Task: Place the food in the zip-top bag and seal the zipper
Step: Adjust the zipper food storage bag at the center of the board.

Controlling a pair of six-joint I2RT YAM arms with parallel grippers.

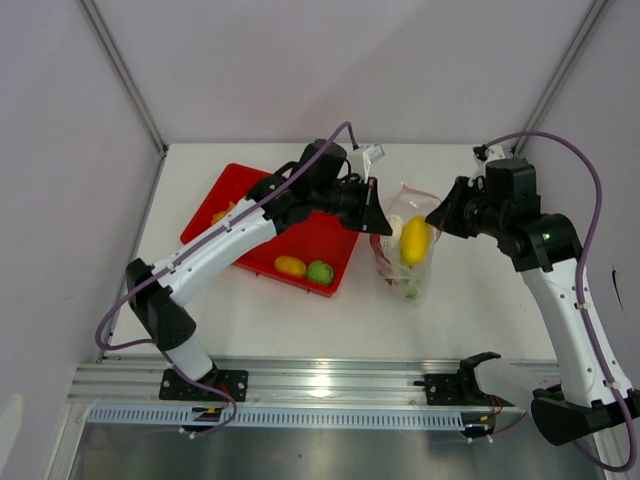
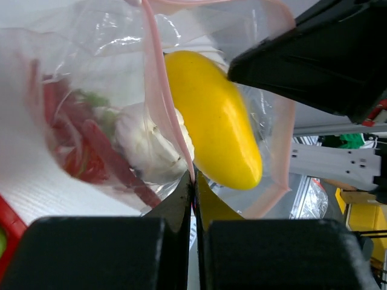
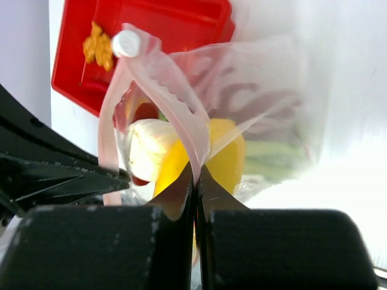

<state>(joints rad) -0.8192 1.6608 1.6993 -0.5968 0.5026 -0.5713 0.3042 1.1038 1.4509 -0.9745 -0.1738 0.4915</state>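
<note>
Top external, left pincer [image 1: 377, 224] facing right pincer [image 1: 436, 216], both nipping zipper [image 3: 178, 121]

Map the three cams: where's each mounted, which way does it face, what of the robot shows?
Top external: above and behind the bases, looking down at the table; both arms show, left gripper and right gripper pinching the zip-top bag.
Left wrist: on the left arm, facing the bag's mouth; own closed fingers at bottom.
Right wrist: on the right arm, facing the bag, red tray behind; own closed fingers at bottom.
Shared: both wrist views show the yellow fruit inside the bag.
</note>
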